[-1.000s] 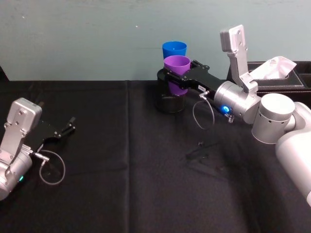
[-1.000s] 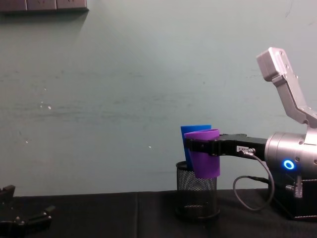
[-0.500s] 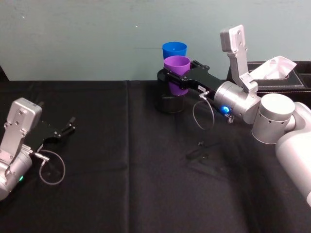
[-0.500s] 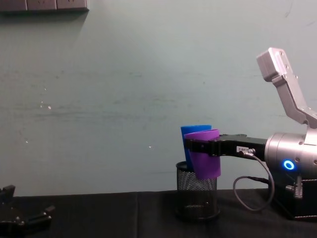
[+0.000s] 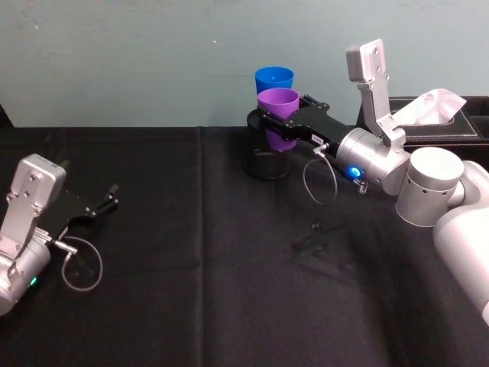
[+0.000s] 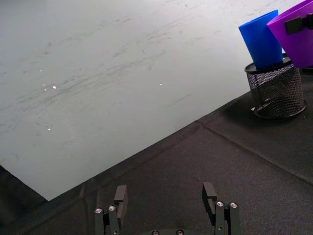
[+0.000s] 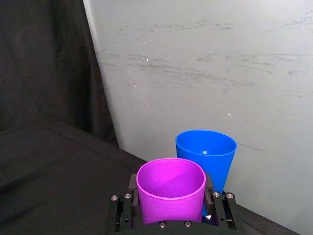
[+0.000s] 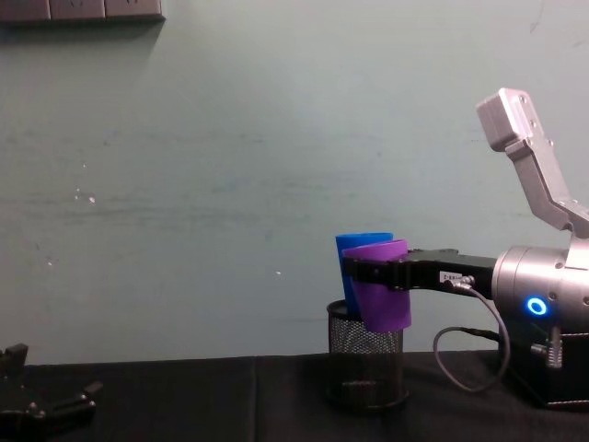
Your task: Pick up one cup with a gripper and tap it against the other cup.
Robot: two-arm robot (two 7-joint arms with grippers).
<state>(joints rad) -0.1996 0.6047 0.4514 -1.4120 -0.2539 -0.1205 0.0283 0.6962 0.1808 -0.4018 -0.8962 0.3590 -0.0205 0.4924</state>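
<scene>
**Worktop and arms.** A black-draped worktop [image 5: 191, 306] carried the scene. The silver-grey right arm reached in from the right toward the far middle. There its long black right end effector [image 5: 273, 126] was closed on the purple cup [image 5: 277, 101], with one finger on each outer side of its body a little below the rim. The left end effector [image 5: 103, 205] sat low at the near left, well apart from the cups, its fingers spread wide with nothing between them.

**Holder and cups.** A black mesh pen holder [image 5: 267, 164] stood at the far middle, and the blue cup [image 5: 273, 78] stood in it, leaning slightly. The purple cup hung clear of the worktop, above the holder's rim and just on the near side of the blue cup. Whether the two walls touched could not be told.

**Handling.** The purple cup was judged light, thin-walled and fairly stiff. Its smooth taper probably offered little friction, so a hard knock might shift it in the fingers. The band below the rim, where the fingers held it, seemed the soundest hold. The blue cup looked loosely seated, so it might rock under a tap.

**Appearance.** The purple cup was a plain, opaque, tapered tumbler with its mouth upward, empty, and about the blue cup's size.
</scene>
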